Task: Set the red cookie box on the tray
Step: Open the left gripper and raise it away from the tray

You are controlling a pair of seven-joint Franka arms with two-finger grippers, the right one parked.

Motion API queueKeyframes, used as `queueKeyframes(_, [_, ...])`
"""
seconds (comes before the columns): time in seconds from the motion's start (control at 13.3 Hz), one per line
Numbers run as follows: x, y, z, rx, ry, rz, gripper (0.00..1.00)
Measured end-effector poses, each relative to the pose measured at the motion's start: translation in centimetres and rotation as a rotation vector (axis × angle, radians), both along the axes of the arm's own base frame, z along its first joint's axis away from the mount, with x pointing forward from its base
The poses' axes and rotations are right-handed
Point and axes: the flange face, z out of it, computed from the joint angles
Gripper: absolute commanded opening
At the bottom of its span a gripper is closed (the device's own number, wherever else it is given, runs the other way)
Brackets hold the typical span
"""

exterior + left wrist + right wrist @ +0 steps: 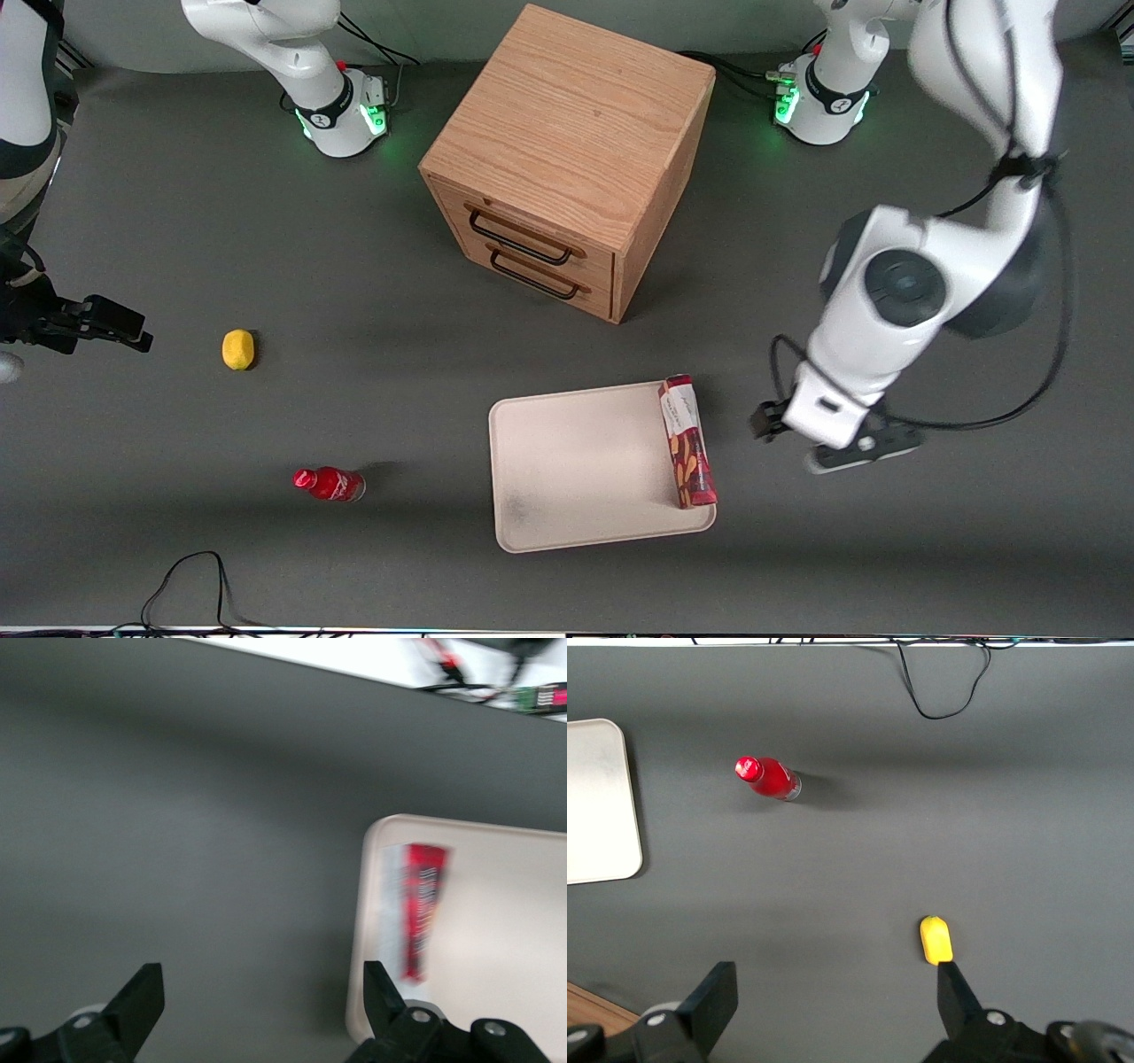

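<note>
The red cookie box stands on its narrow side on the tray, along the tray's edge toward the working arm's end. The left wrist view shows the same red cookie box on the cream tray. My left gripper hangs above the bare table beside the tray, apart from the box. In the wrist view the gripper is open with nothing between its fingers, and one finger overlaps the tray's rim.
A wooden two-drawer cabinet stands farther from the front camera than the tray. A small red bottle and a yellow lemon lie toward the parked arm's end. A black cable loops near the front edge.
</note>
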Motion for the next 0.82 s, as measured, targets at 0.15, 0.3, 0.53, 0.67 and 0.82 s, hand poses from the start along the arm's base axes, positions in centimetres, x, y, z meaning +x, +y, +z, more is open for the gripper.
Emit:
queueKeyframes(0.15, [-2.3,4.2,4.0,0.021,0.045,-0.021,1.00])
queueKeyframes(0.3, [-4.5,8.8,8.0,0.005,0.075,-0.069,1.00])
queueKeyframes(0.53, [-8.0,16.9,12.8,-0.003,0.115,-0.161,1.00])
queueKeyframes(0.67, [-10.0,20.4,14.9,-0.007,0.128,-0.206,1.00])
queueKeyframes(0.82, [-11.4,21.3,16.3,-0.010,0.125,-0.229,1.00])
